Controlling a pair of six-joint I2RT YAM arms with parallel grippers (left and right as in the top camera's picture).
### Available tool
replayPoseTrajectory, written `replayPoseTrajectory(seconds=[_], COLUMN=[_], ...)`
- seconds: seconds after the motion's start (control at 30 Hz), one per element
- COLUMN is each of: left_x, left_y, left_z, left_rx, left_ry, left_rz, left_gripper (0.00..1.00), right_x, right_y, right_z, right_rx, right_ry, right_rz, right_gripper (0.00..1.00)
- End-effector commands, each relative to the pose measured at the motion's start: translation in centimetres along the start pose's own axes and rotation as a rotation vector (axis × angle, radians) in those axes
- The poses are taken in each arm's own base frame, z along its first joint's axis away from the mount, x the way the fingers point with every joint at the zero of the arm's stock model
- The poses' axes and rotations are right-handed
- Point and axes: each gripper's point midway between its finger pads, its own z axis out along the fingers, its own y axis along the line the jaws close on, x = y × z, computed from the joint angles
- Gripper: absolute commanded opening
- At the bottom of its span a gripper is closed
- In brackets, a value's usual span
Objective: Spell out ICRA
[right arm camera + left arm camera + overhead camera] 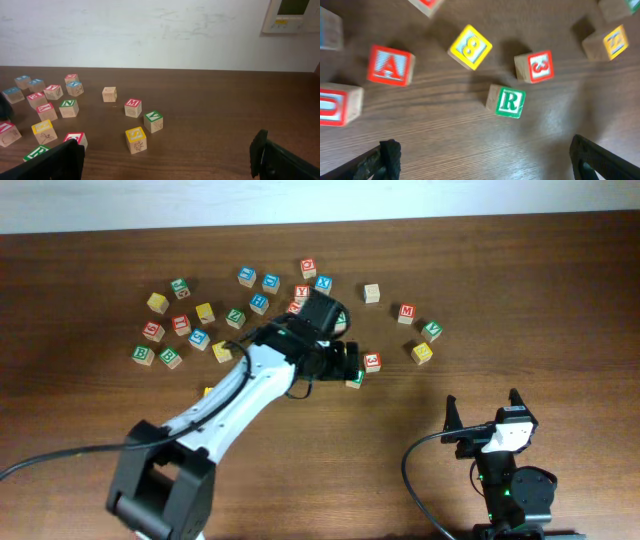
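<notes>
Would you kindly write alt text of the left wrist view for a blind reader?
A green R cube lies on the table ahead of the open left end effector. Beyond it sit a red A cube, a yellow 8 cube and a red 3 cube.

Soft, even indoor light on the dark tabletop (560, 290). Cubes (372, 293) cast short, faint shadows. Left wrist view blurs toward its edges; the green R (510, 101) is legible.
</notes>
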Motion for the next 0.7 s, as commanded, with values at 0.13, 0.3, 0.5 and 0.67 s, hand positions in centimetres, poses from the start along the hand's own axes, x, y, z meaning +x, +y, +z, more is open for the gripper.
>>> replayPoseTrajectory(seconds=[0.13, 0.3, 0.5, 0.67], left_x=[1.8, 2.1, 2.6, 2.4], left_y=[-2.1, -2.0, -1.9, -2.3], left_z=[1.9, 3.3, 4.1, 3.7], left_rx=[-0.006, -0.027, -0.032, -0.006], left_ry=[0.041, 0.052, 0.075, 0.073], left_rz=[0.058, 0.066, 0.115, 0.114], left_gripper=[0.92, 0.90, 0.89, 0.88], right_x=[0.3, 0.3, 0.3, 0.3], right_y=[-0.3, -0.3, -0.3, -0.3], right_z=[0.0, 0.0, 0.0, 0.0], right_rx=[0.015, 0.015, 0.015, 0.015], right_ry=[0.004, 0.004, 0.004, 0.004], right_rz=[0.011, 0.011, 0.011, 0.011], right_gripper=[0.98, 0.98, 0.98, 0.98])
